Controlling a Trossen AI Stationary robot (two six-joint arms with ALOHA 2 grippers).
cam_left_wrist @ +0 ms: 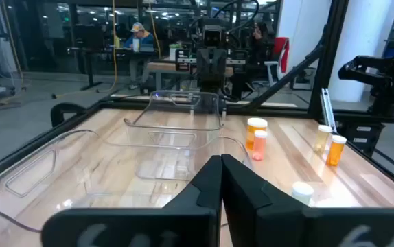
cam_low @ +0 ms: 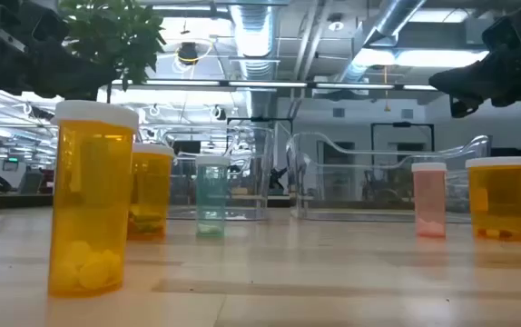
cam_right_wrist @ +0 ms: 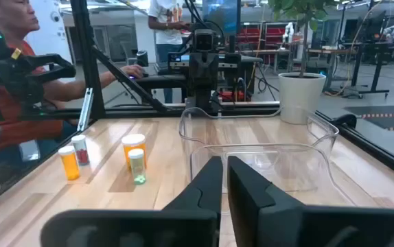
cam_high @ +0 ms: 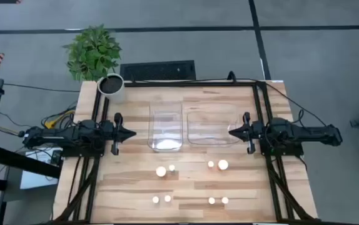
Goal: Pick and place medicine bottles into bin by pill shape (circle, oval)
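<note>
Medicine bottles [cam_high: 161, 170] stand untouched near the bins [cam_high: 166, 128], so both grippers, left gripper [cam_high: 131, 133] and right gripper [cam_high: 232, 132], wait closed and empty.

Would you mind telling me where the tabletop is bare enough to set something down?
Bare wood lies between the two bottle clusters, below the clear bins, and at the table's top right corner. It is crowded around the bottles toward the bottom edge, and by the plant pot at top left.
</note>
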